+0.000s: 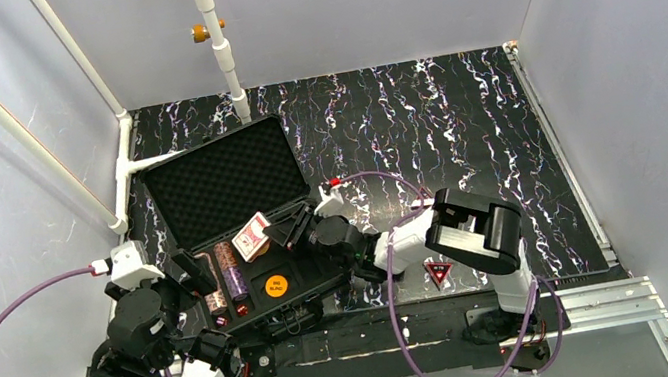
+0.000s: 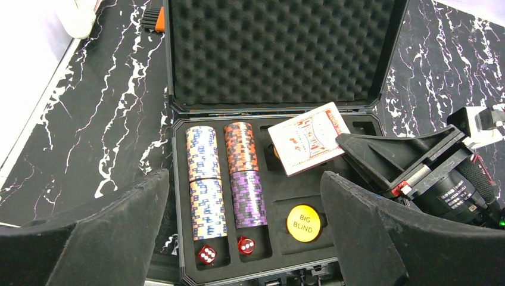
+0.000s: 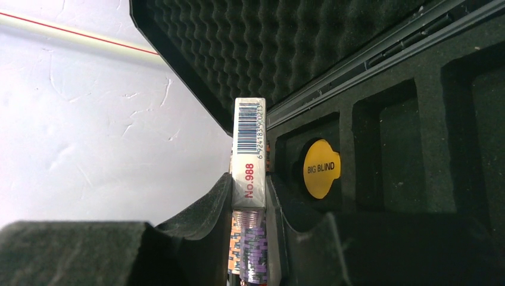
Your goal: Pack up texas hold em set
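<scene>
The black case (image 1: 169,220) lies open at the table's left, its foam lid (image 2: 280,47) tilted back. Two chip stacks (image 2: 205,179) (image 2: 244,173) fill the tray's left slots, with two red dice (image 2: 207,254) below them. An orange "BIG BLIND" disc (image 2: 303,223) (image 1: 276,286) (image 3: 321,168) sits in a recess. My right gripper (image 1: 281,229) (image 3: 249,190) is shut on a red card deck (image 2: 306,138) (image 3: 249,152) (image 1: 251,236), held tilted above the tray's back slots. My left gripper (image 2: 243,179) (image 1: 191,272) hovers open at the tray's left side. A red triangle (image 1: 439,271) lies on the table, right of the case.
A white pipe frame (image 1: 223,54) stands behind the case and along the left wall. A metal rail (image 1: 559,163) borders the dark marbled mat on the right. Grey walls enclose the table. A small orange and black item (image 2: 153,18) lies behind the lid's left corner.
</scene>
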`<state>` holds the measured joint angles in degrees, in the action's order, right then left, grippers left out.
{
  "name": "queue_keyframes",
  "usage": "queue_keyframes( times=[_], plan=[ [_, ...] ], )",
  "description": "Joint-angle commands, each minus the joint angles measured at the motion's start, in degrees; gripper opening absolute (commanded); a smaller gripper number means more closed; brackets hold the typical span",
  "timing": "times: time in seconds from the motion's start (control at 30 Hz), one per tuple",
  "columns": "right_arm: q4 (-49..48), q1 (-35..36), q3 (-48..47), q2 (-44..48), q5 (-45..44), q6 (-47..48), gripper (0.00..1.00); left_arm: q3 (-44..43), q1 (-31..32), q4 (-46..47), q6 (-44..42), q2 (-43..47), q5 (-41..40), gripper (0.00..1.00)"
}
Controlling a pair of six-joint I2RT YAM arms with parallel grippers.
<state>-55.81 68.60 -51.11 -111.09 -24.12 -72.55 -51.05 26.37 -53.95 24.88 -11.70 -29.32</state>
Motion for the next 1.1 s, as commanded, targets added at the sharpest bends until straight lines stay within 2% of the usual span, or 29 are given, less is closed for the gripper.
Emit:
queue_keyframes(
  times=[0.0,0.3,0.53,0.67,0.77,0.93,1.07],
  plan=[
    [-2.3,0.0,-2.9,-0.6,-4.1,1.1,0.01,0.6,0.0,0.8,-1.1,0.6,-0.8,0.98],
    [-0.5,0.4,-4.3,-4.1,-3.9,0.5,0.01,0.8,-0.4,1.1,-1.5,0.5,-0.3,0.98],
    [6.0,0.8,-6.1,-3.8,-3.2,1.0,0.01,0.8,-0.7,1.2,-1.6,0.6,-0.1,0.98],
    [13.5,0.7,-8.1,-2.9,-2.0,1.7,0.13,0.8,-0.8,1.3,-1.6,0.5,-0.1,0.98],
    [16.5,0.7,-8.4,-2.4,-2.0,1.8,0.32,0.8,-0.8,1.3,-1.6,0.6,-0.1,0.98],
    [20.5,0.7,-8.9,-1.3,-0.8,2.5,0.48,0.8,-0.9,1.2,-1.7,0.7,0.0,0.98],
    [25.3,0.8,-9.6,0.8,-0.5,3.7,0.69,0.9,-0.9,1.2,-1.6,0.9,-0.1,0.98]
  ],
)
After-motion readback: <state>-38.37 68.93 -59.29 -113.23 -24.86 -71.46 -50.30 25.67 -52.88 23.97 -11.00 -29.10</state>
